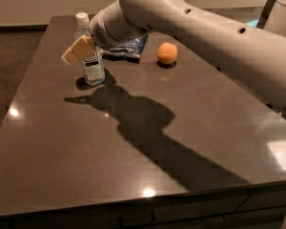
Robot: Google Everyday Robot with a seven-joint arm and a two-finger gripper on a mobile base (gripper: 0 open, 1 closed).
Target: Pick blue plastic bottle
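Note:
The blue plastic bottle (93, 68) stands upright at the far left of the dark table (76, 147). It is clear with a white cap and a white label with dark print. My gripper (78, 50), with tan pads, sits at the end of the big white arm, which comes in from the right. The gripper is level with the bottle's upper body and overlaps it on the near left side. Whether it touches the bottle does not show.
A flat dark-blue snack bag (128, 46) lies just right of the bottle, partly under the arm. An orange fruit (167, 53) sits further right. A white object (283, 8) stands off the table at the far right. The arm's shadow crosses the table's middle.

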